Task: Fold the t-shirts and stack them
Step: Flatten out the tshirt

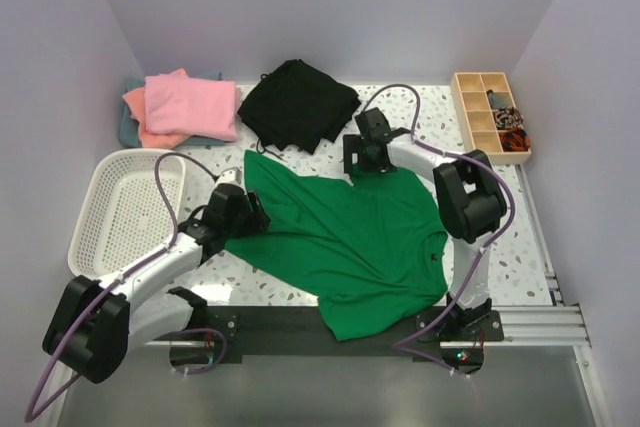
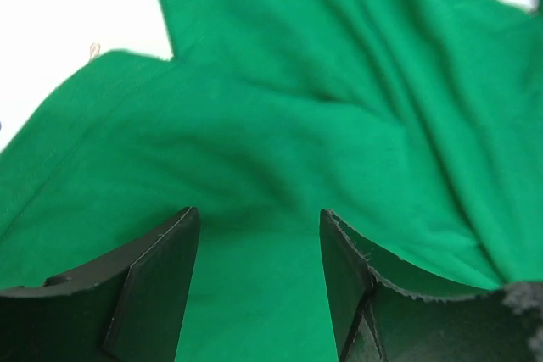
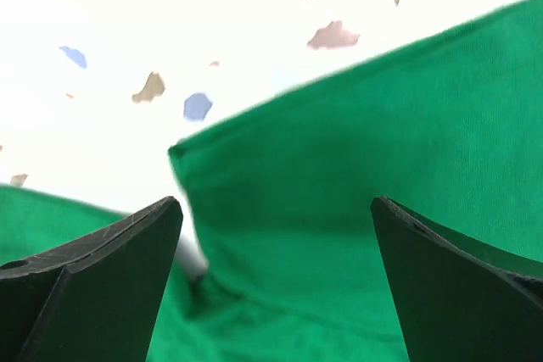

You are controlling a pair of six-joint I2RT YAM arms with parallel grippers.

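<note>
Two pairs of jaws, both apart, neither clamped on anything. Left gripper: black fingers part-open, nosing low over the bright green short-sleeved cotton t-shirt, with wrinkled cloth filling the gap between them. Whether the tips touch fabric, cannot tell. Right gripper: fingers spread wide, straddling a turned-over green edge, the white speckled terrazzo table showing beyond it.

Overhead view: green shirt lies spread but crooked mid-table. Left gripper is at its left margin, right gripper at its far margin. One lobe drapes over the near table edge onto the dark strip between the arm bases. No fold made in it yet, by my reading. Far-left corner: folded pink t-shirt on top of a salmon-orange t-shirt and a grey-teal t-shirt. Crumpled black garment just beyond the green one. White plastic mesh basket at left, wooden compartment box far right.

Risks:
- Left jaws sit over mid-panel creases rather than a clean edge; closing there likely bunches cloth or takes one layer only.
- Uneven lift between the arms would skew the fold.
- Draped lobe may drag or slide off the table when pulled.
- Black garment is close enough to be snagged by the right arm.
</note>
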